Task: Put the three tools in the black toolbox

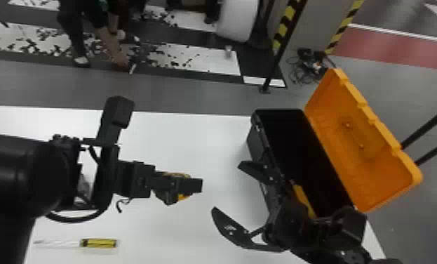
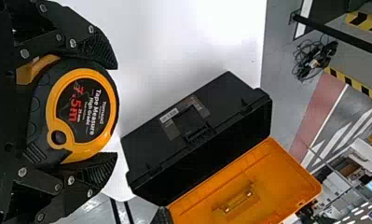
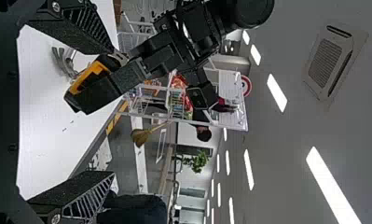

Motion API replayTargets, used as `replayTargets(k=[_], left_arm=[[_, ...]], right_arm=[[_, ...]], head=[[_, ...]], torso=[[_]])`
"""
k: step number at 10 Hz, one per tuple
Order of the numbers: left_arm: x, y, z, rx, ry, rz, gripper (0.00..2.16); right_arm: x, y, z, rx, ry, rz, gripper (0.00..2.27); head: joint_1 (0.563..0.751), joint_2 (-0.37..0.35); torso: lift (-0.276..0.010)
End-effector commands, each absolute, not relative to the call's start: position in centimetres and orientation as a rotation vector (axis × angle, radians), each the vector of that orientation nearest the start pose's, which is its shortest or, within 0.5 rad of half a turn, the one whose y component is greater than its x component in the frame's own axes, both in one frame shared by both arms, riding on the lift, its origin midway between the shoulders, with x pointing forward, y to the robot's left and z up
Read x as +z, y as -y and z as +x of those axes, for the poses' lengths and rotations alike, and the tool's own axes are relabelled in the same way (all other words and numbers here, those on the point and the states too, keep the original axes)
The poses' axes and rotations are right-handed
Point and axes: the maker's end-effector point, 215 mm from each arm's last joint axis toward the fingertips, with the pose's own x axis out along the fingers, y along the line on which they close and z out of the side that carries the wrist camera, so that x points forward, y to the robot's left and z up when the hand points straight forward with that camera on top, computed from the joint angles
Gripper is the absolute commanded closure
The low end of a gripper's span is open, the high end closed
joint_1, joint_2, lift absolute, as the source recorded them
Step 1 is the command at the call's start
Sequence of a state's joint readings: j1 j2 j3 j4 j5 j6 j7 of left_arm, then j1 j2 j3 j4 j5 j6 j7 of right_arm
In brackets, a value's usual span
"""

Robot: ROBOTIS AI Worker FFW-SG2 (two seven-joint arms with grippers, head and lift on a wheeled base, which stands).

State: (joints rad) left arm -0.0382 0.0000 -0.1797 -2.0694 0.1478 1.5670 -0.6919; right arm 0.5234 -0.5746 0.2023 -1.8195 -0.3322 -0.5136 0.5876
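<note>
Inside the left end effector [image 1: 194,185] — the tape measure [image 2: 85,108], clamped.

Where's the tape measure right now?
The tape measure is in the left gripper, above the white table, left of the black toolbox in the head view.

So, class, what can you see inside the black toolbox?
The black toolbox shows a dark interior, with a yellow strip near its close end. The right arm covers part of that end; whether the strip is a tool, I cannot tell.
</note>
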Motion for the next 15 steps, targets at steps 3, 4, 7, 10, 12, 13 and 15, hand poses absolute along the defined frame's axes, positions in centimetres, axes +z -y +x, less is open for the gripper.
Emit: replayTargets(k=[3,4,7,10,12,13,15], left_arm=[[-42.1,2.5,34.5,-0.940,-1.074,-0.366,1.83],[-41.9,2.5,34.6,-0.940,-1.067,-0.365,1.83],[-41.7,1.8,35.5,-0.917,-1.053,-0.359,1.83],[-41.4,2.0,35.9,-0.914,-1.046,-0.335,1.83],[-41.2,2.0,36.0,-0.915,-1.038,-0.333,1.83],[-40.9,2.0,36.3,-0.913,-1.031,-0.325,1.83],[-40.4,2.1,36.9,-0.916,-1.018,-0.313,1.83]], right_arm=[[-36.7,10.9,32.6,0.974,0.057,-0.095,0.08],[-37.0,10.8,32.5,0.977,0.047,-0.093,0.08],[-38.4,10.3,32.0,0.990,-0.005,-0.100,0.08],[-39.1,9.8,32.2,0.998,-0.039,-0.100,0.07],[-38.8,8.9,32.6,1.007,-0.026,-0.094,0.07],[-38.8,8.3,32.6,1.013,-0.025,-0.092,0.07],[-39.2,7.9,32.6,1.015,-0.042,-0.083,0.07]], head=[[0.695,-0.229],[0.695,-0.230],[0.695,-0.220],[0.695,-0.201],[0.695,-0.192],[0.695,-0.188],[0.695,-0.173]], torso=[[-0.055],[-0.055],[-0.055],[-0.055],[-0.055],[-0.055],[-0.055]])
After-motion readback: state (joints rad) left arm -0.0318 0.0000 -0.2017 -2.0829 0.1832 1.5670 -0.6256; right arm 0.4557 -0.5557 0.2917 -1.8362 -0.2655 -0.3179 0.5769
